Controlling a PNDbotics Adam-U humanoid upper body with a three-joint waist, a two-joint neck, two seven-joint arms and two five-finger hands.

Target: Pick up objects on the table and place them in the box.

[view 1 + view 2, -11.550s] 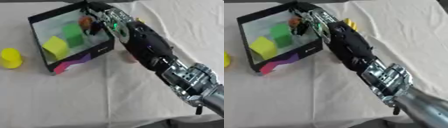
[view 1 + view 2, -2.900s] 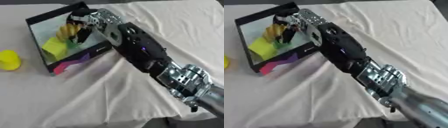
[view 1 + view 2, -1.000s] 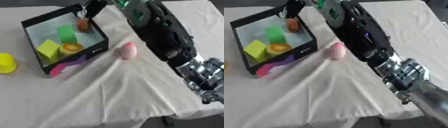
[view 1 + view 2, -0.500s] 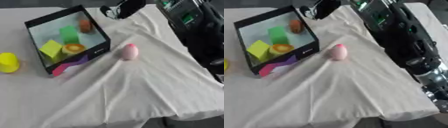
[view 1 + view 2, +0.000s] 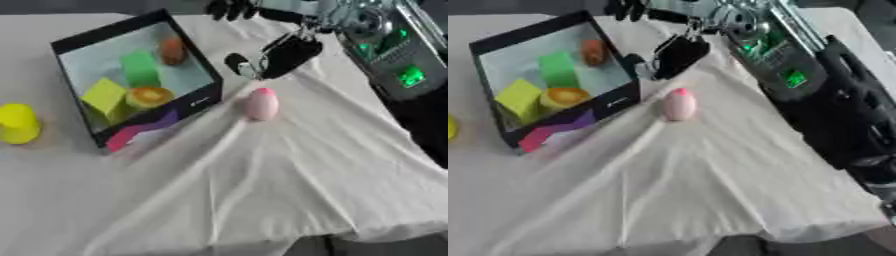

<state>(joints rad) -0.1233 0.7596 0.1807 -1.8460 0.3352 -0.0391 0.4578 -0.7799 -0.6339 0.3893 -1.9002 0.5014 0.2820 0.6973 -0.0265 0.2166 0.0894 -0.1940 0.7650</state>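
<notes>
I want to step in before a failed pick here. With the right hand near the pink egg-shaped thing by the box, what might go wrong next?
The pink egg is rounded and lies on a wrinkled white cloth, so a touch from the right hand may roll it away.

It lies close to the box wall, so fingers closing on it might bump the box.

The yellow cup sits to the left of the box, perhaps an awkward reach.
</notes>
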